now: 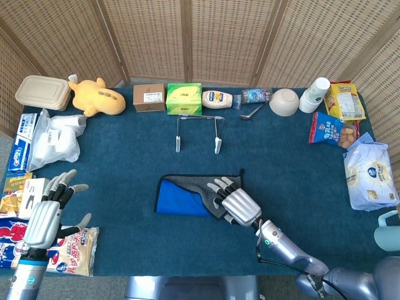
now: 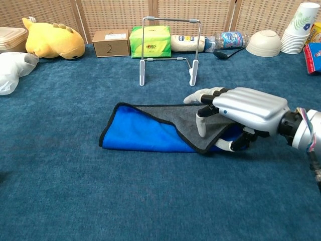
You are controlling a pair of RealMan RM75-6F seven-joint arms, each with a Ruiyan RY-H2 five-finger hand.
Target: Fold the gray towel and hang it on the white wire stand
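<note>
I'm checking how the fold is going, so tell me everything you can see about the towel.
The towel is soft cloth, gray on one face and bright blue on the other, with dark edging. It lies flat on the blue table, in front of the white wire stand and apart from it. It is partly folded: a gray flap lies over its right part and blue shows on the left. The right hand grips its right end, fingers on the gray flap. Nothing else touches it.

Matt cloth towel (image 2: 150,131), glossy hand (image 2: 241,113)
</note>
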